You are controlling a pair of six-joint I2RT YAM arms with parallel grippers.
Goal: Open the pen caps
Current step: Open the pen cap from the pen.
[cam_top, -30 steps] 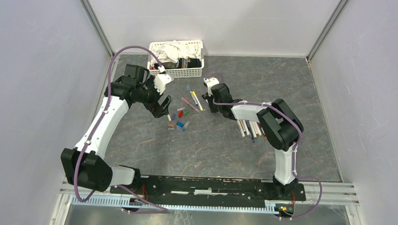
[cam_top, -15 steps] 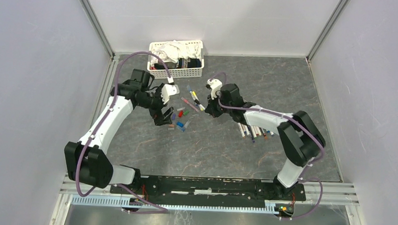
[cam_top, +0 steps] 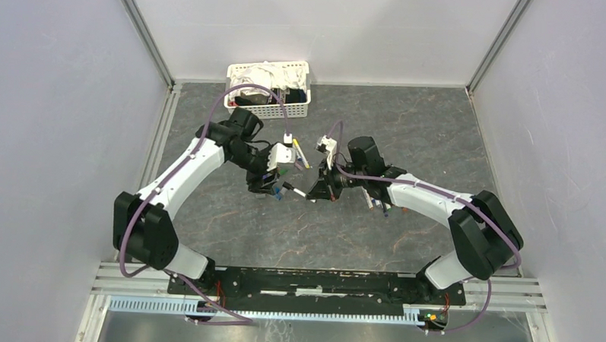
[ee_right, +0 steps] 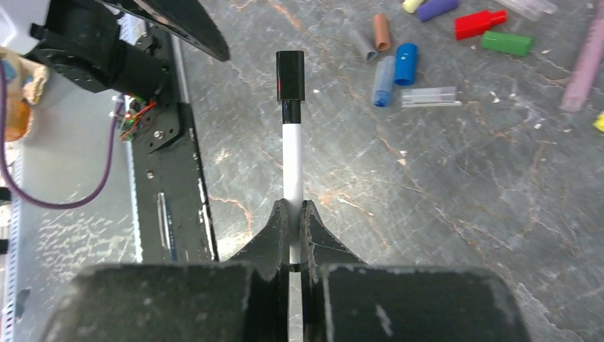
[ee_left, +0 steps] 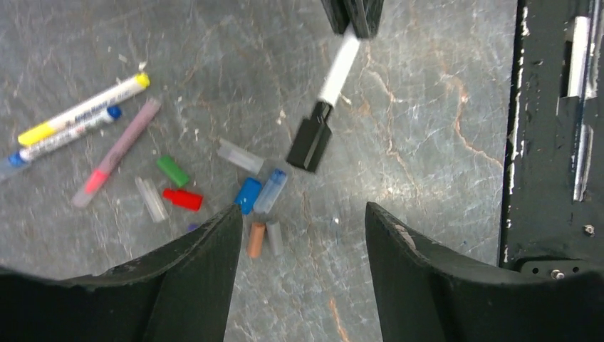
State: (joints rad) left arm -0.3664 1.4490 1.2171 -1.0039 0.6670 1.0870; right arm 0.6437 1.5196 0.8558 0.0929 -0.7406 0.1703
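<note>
Right gripper point(ee_right: 290, 214) is clamped tight on the white barrel of a pen point(ee_right: 292, 153), whose black cap point(ee_right: 290, 75) sits on its end and points toward the left gripper point(ee_left: 299, 221). That one stands partly open and empty, its fingers just short of the cap. It is above the loose caps point(ee_left: 248, 194) lying near the middle of the tabletop point(ee_left: 427, 107).

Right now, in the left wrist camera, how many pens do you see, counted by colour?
yellow pen: 1
blue pen: 1
pink pen: 1
black pen, held by the right end effector: 1
Total: 4
</note>
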